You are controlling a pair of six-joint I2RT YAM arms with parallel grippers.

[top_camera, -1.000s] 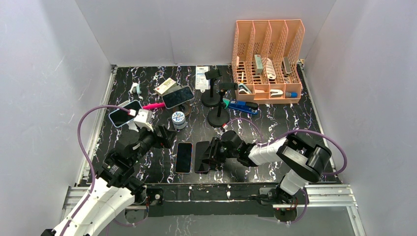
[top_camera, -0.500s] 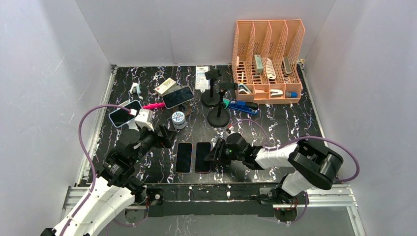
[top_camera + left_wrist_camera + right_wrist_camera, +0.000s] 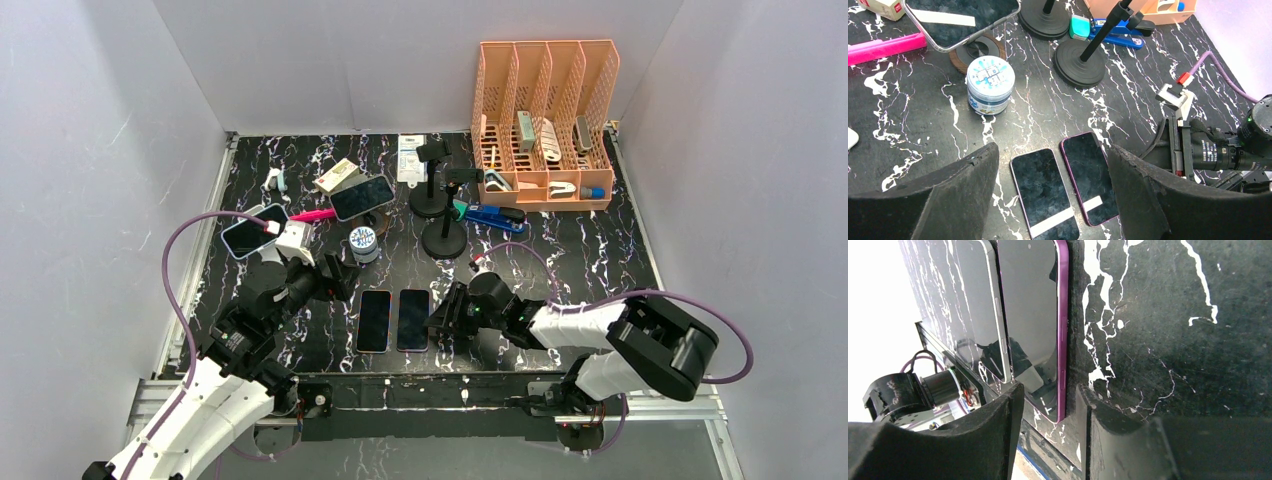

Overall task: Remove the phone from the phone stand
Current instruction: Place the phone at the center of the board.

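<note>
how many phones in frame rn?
4. Silver-edged black phone and purple-edged black phone lie flat, side by side, at the near edge. Dark tilted phone sits on the round wooden-based stand mid-table. Pale-rimmed phone is propped far left. The orange mesh organiser could hide more.

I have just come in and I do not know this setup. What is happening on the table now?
Two phones lie flat, side by side, near the front of the table: a purple-edged phone and a light-edged phone. The right hand sits low and open just beside the purple-edged phone, gripping nothing. The left hand hovers open above both. Further back, a third phone rests tilted on a round wooden stand.
</note>
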